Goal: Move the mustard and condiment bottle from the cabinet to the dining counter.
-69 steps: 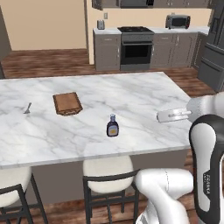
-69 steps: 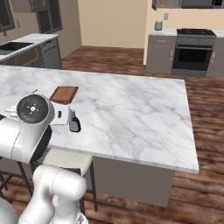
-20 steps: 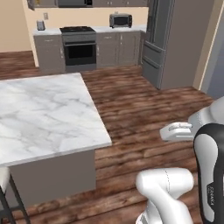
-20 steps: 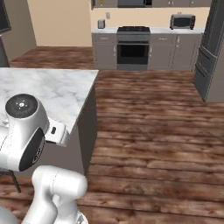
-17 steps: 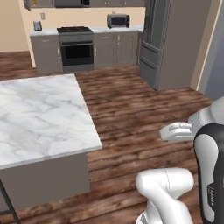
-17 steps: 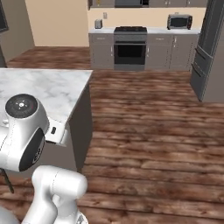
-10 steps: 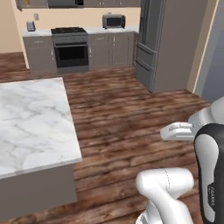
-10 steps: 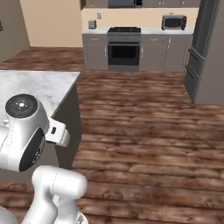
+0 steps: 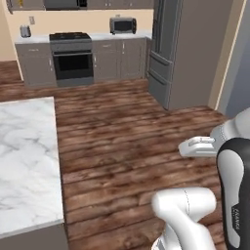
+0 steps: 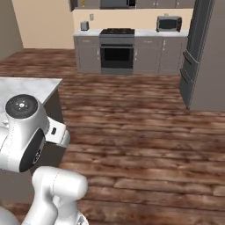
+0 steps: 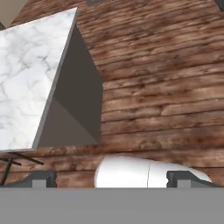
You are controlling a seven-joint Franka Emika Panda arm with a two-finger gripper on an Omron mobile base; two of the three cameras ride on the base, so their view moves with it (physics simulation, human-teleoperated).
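One marble tabotop corner of the dining counter [image 9: 27, 161] lies at the left, one oven [image 9: 73, 62] and one microwave [image 9: 123, 25] far off. The tool [image 11: 111, 180] hangs wide open and empty. Since earlier, the view has swung right, and the condiment bottle is gone from sight.

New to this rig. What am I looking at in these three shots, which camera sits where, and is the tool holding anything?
It is a white robot arm on a driving base, in a rendered kitchen. Two cameras ride on the base behind the arm: in the left one the arm rises at lower right, in the right one at lower left. Both look over a wooden floor toward a stove, a microwave and a grey fridge. The white marble dining counter sits at the left; the part in view is bare. The third camera is on the hand, looking down past the dark fingertips of the tool. The tool is open and holds nothing.
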